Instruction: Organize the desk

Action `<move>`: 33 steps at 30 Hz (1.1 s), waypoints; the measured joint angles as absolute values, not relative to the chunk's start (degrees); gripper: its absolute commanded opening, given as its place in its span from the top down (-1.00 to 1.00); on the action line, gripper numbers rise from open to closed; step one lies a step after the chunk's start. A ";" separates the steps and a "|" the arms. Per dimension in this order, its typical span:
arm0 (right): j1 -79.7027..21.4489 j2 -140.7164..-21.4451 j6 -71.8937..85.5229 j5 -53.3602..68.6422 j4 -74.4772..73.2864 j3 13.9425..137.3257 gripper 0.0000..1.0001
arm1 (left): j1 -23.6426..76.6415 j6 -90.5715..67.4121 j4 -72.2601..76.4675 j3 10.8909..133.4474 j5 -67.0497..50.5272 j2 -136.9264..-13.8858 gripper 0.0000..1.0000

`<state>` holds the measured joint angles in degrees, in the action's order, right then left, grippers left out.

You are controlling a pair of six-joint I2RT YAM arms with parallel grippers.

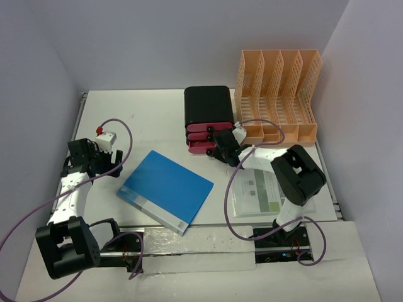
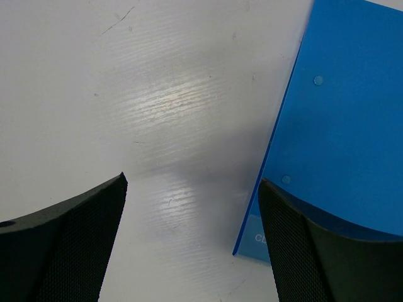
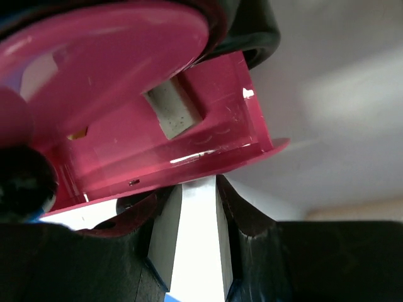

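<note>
The white desk [image 1: 157,113] carries a blue folder [image 1: 167,189] lying flat near its middle. My left gripper [image 1: 118,167] is open and empty, low over the bare desk [image 2: 157,94] just left of the folder's corner [image 2: 352,126]; the right fingertip [image 2: 315,251] overlaps the folder's edge. My right gripper [image 1: 217,150] is at the pink drawers [image 1: 201,143] of the black box [image 1: 208,107]. In the right wrist view it [image 3: 198,189] is part shut, right at the edge of the open pink drawer [image 3: 157,145]. A pale block [image 3: 173,113] shows through that drawer.
An orange slotted file rack [image 1: 277,88] stands at the back right beside the black box. A printed sheet [image 1: 255,192] lies under the right arm. Metal rails run along the left edge [image 1: 79,116] and the right edge [image 1: 337,195]. Walls enclose the desk.
</note>
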<state>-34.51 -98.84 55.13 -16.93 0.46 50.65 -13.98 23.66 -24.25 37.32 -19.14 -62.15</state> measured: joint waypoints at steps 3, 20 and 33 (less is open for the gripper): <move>-33.57 -99.25 55.87 -17.21 0.87 51.35 0.28 | -13.98 23.66 -24.23 37.32 -19.14 -62.17 -0.82; -31.92 -99.26 61.42 -19.55 6.72 51.86 0.29 | -13.98 23.67 -24.23 37.32 -19.14 -62.61 -0.82; -31.86 -99.24 63.86 -20.78 9.15 50.98 0.29 | -13.98 23.84 -24.25 37.32 -19.14 -62.61 -0.82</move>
